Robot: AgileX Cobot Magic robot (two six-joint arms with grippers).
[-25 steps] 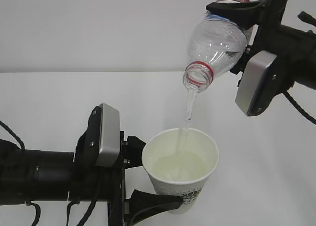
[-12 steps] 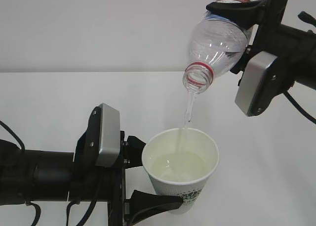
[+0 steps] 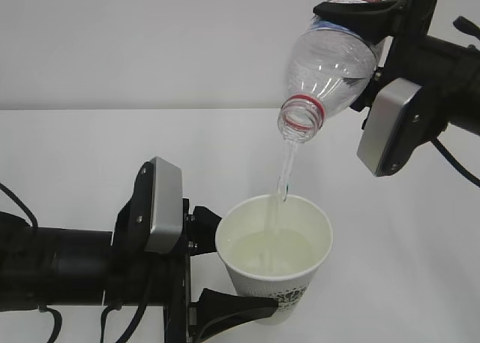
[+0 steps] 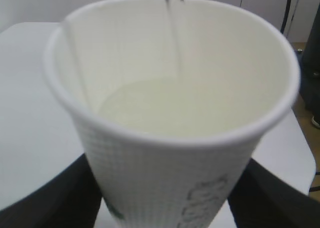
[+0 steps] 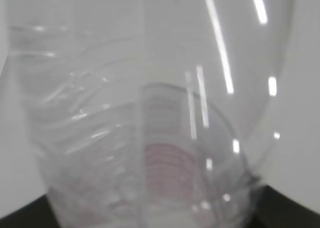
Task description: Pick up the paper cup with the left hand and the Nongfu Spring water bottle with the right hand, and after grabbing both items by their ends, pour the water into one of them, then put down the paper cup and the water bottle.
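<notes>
Water [image 3: 283, 179] runs from the tipped bottle [image 3: 330, 61] into the cup [image 3: 275, 259].
The left hand [image 3: 217, 272] grips the cup; the right hand [image 3: 364, 54] grips the bottle, whose blurry close-up shows its clear body.

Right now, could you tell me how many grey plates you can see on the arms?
2: one plate on the left arm beside the cup, the other plate on the right arm beside the tilted bottle. None seems hidden.
</notes>
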